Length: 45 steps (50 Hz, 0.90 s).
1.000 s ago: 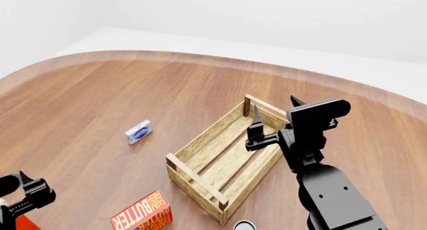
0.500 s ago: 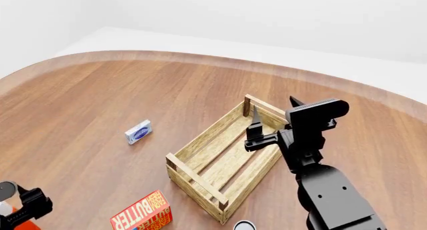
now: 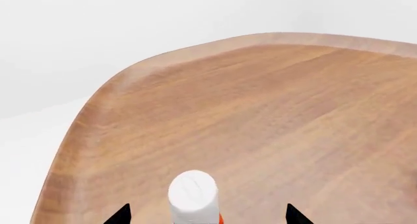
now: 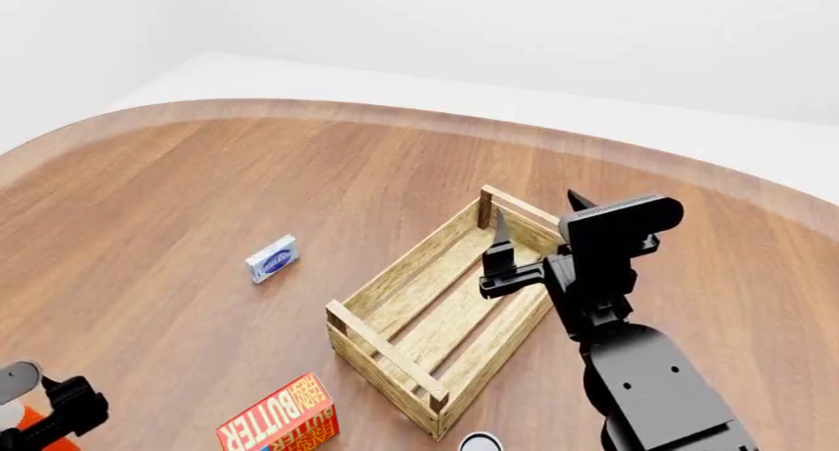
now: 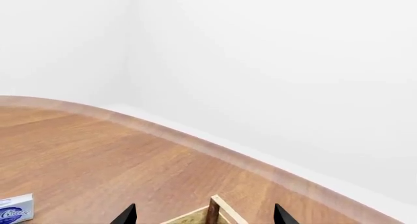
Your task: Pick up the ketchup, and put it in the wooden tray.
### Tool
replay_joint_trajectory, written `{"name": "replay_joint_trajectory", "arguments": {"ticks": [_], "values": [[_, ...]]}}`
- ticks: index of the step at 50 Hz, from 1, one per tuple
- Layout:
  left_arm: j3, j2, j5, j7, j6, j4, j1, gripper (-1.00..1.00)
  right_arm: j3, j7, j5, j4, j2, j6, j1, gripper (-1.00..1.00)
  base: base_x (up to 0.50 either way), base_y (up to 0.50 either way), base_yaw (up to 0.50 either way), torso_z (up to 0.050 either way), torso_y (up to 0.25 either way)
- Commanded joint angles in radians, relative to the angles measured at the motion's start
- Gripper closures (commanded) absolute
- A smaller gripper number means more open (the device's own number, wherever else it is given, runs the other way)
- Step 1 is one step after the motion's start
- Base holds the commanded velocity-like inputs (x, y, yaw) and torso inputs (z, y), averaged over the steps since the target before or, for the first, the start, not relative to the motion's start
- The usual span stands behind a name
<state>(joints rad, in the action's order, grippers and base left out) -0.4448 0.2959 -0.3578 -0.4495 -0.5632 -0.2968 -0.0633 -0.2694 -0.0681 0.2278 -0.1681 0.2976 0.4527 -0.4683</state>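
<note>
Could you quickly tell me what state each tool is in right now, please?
Left tool: open, fingertips either side of the ketchup, not gripping.
Right tool: open, empty.

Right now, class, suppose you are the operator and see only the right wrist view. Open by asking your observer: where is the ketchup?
Observer: Far on the robot's left, in the head view's bottom corner: the ketchup, beside the left gripper.
Operator: Is it gripped?
Observer: No. The left wrist view shows its white cap between fingertips spread wide apart.
Operator: Anything close to the wooden tray?
Observer: A butter box lies apart from the wooden tray, left of its near end.
</note>
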Motion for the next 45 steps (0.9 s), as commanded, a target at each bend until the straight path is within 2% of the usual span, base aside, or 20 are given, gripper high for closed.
{"name": "replay_joint_trajectory", "arguments": {"ticks": [1,45], "values": [[0.014,-0.006,0.021,0.001,0.048,0.076,0.021,-1.0,-0.004,-0.003,0.002,0.004,0.002,-0.003,0.001,-1.0,0.0,0.0,0.0,0.0,0.0],[0.051,0.0,0.078,-0.013,0.164,0.351,0.139,-1.0,-0.01,-0.018,0.012,-0.001,0.016,0.007,-0.006,-1.0,0.0,0.0,0.0,0.0,0.0]]}}
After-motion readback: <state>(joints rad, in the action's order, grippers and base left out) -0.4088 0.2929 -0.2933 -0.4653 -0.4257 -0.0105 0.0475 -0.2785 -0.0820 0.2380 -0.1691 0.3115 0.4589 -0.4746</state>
